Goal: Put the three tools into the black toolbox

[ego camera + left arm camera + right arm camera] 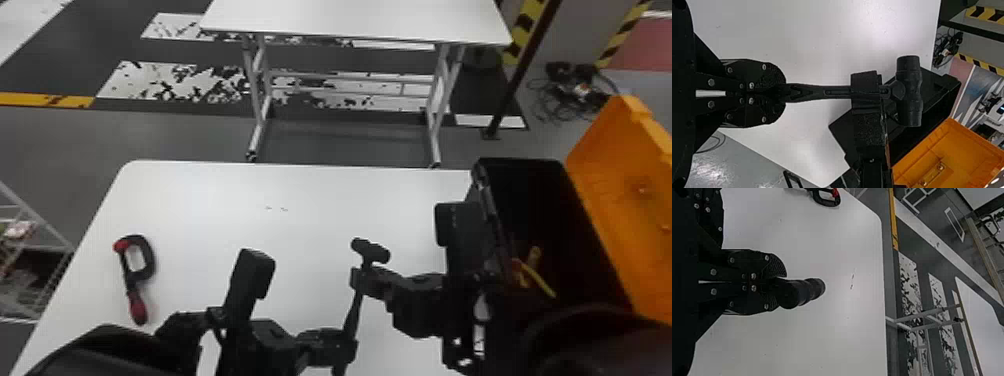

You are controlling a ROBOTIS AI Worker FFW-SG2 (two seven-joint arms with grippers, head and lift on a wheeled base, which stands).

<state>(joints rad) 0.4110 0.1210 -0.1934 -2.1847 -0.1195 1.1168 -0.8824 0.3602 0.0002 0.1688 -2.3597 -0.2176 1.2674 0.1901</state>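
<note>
Two grippers have one hammer, and the clamp waits

The black hammer (370,251) is up in front of the robot, at the middle of the white table (210,200). It looks to be off the table top. The left gripper (782,93) has its fingers closed on the low end of the handle. The right gripper (777,282) has its fingers closed on the handle too, just under the big head. So both have the same tool, and it looks like it is being passed from one to the other.

The black toolbox (542,195) is at the robot's right, with its orange lid (615,200) open. Inside it is a yellow thing (540,280), and I think that is one of the three tools, put away. I can't tell just what it is.

The clamp (150,257) with the red handle lies on the table, far over on the left. So one tool seems done, one is on its way, and one is left to pick up. Next, the left gripper should let go, once the right one has a good hold, and the hammer can go in the box
</note>
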